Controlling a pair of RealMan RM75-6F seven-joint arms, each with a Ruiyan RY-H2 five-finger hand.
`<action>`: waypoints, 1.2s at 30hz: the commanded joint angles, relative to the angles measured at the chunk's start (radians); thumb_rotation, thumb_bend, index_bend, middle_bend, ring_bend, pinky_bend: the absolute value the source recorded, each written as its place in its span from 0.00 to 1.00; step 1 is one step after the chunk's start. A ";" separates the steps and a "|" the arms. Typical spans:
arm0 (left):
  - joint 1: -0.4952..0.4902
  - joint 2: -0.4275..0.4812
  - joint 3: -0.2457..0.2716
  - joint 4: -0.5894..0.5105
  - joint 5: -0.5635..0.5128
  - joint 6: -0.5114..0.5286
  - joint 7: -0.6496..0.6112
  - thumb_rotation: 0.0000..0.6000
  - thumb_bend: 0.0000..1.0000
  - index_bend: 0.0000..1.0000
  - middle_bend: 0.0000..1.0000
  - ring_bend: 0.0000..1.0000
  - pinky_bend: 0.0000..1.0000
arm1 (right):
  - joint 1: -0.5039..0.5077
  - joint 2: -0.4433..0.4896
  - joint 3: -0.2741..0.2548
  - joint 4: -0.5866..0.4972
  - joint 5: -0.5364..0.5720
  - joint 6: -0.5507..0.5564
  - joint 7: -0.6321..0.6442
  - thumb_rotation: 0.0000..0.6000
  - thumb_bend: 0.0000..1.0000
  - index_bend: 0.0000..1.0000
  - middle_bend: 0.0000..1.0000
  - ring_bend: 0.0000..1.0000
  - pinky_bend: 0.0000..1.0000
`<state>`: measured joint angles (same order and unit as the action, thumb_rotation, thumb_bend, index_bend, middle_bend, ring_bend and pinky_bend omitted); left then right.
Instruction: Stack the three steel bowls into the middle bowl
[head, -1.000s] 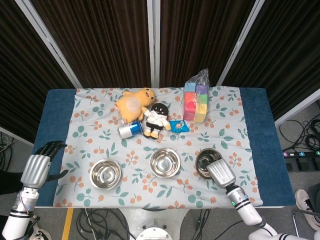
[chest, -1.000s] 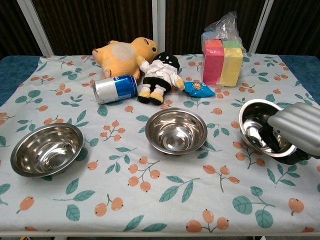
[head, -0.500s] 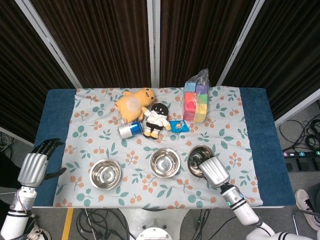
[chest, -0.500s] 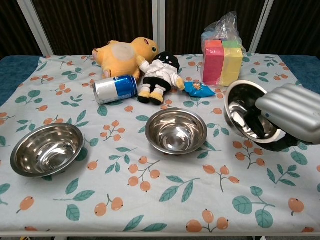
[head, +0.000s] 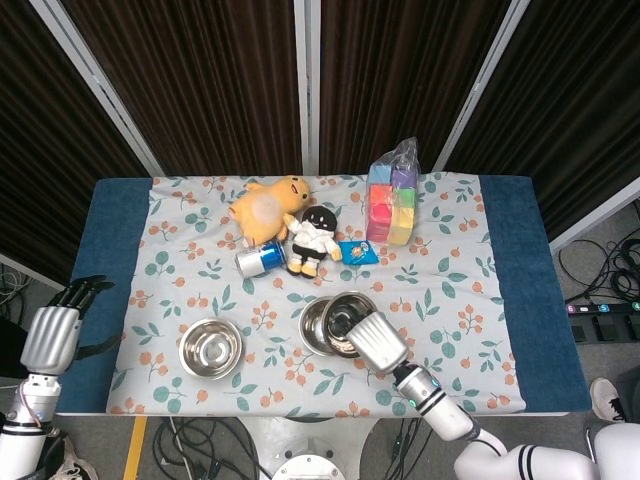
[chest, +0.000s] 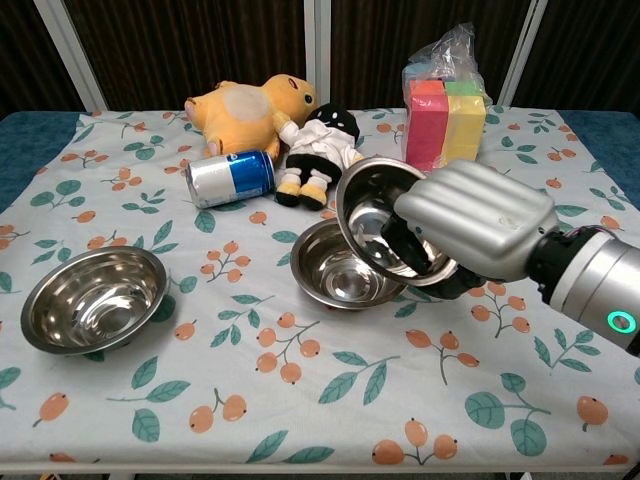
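- Three steel bowls are in sight: the left bowl (head: 210, 347) sits on the floral cloth (head: 450, 290) near the table's front edge, toward its left end; the middle bowl (chest: 335, 270) sits near the centre of the front edge; the third bowl (chest: 385, 225) is off the cloth, in the right hand (chest: 470, 222).
- That right hand grips the third bowl by its rim, fingers curled inside the bowl and the back of the hand outside it.
- In the chest view the held bowl is tilted, its opening facing left, and hangs above the right side of the middle bowl; whether the two touch is hard to say from either view.
- One left hand (head: 52, 333) hovers off the table's left edge, fingers loosely apart and holding nothing.
- Two soft toys lie toward the back edge: one yellow plush (head: 266, 204) and one black-and-white doll (head: 313, 239), touching each other.
- One blue can (head: 260, 258) lies on its side just in front of the yellow plush.
- One small blue packet (head: 358, 251) lies right of the doll.
- One clear bag of coloured blocks (head: 392, 203) stands near the back edge, right of centre.
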<state>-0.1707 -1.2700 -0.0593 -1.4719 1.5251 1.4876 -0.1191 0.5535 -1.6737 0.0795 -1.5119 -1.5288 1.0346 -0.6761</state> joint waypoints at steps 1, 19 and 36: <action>0.002 -0.006 0.001 0.016 -0.005 -0.004 -0.011 1.00 0.10 0.29 0.30 0.21 0.34 | 0.018 -0.021 0.009 0.023 0.015 -0.017 0.007 1.00 0.32 0.68 0.56 0.68 0.67; 0.004 -0.009 -0.007 0.045 -0.007 0.000 -0.059 1.00 0.09 0.29 0.30 0.21 0.34 | 0.073 0.022 0.023 -0.041 0.058 -0.041 -0.005 1.00 0.00 0.40 0.39 0.62 0.67; -0.087 0.047 0.063 -0.075 0.107 -0.147 0.103 1.00 0.11 0.30 0.30 0.21 0.34 | 0.018 0.270 0.096 -0.379 -0.005 0.166 0.052 1.00 0.00 0.40 0.39 0.55 0.66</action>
<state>-0.2279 -1.2469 -0.0186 -1.5125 1.5986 1.3818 -0.0498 0.5822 -1.4262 0.1571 -1.8677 -1.5229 1.1772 -0.6452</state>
